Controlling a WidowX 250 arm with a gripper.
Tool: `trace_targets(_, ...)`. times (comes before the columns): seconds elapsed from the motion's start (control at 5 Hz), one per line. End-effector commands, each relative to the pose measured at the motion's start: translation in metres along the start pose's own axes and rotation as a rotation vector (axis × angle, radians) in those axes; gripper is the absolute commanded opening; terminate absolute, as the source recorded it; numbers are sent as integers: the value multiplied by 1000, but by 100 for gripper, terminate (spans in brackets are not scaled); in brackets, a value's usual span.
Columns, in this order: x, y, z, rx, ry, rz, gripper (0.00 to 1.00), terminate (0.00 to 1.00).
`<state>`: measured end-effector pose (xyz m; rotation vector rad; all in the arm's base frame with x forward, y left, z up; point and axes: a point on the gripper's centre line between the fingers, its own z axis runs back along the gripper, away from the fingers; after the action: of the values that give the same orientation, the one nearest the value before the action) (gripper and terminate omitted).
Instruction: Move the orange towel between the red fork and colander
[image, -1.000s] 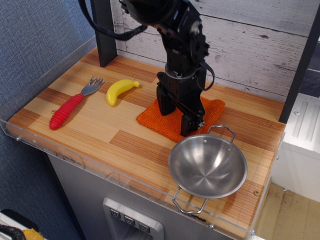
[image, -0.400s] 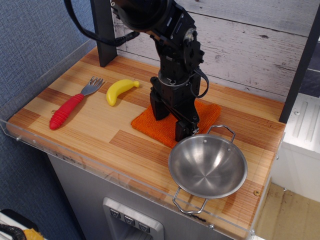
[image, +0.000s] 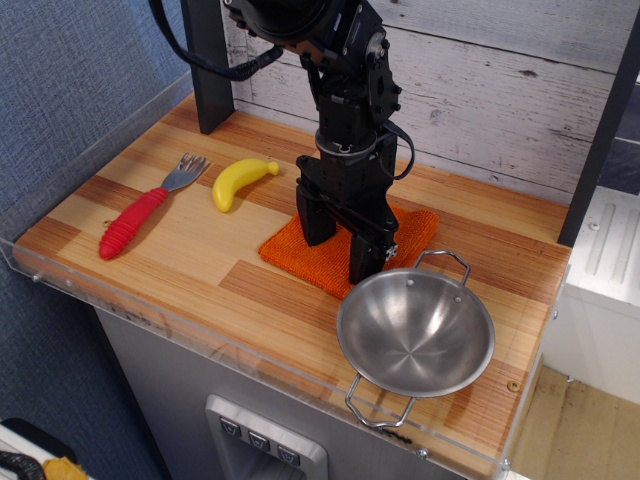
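The gripper (image: 341, 235) stands at the frame's centre with its two black fingers spread apart, tips pressed down on the one orange towel (image: 330, 258), gripping nothing between them. The towel lies flat on the wooden table (image: 200, 270), its lower right edge just beside the single colander (image: 415, 333) at lower right. One yellow banana (image: 240, 182) lies left of centre, and one red fork (image: 145, 209) further left, well apart from the towel

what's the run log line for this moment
pincer: open, pressed on orange towel | towel: beside colander | red fork: far left
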<state>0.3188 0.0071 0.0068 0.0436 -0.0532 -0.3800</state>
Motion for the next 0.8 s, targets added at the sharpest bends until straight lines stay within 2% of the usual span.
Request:
trace_targets(0.0,-31,-4,0,12,22,17,100,0)
trace_targets(0.6,-73,-15,27,2,8,83,100,0)
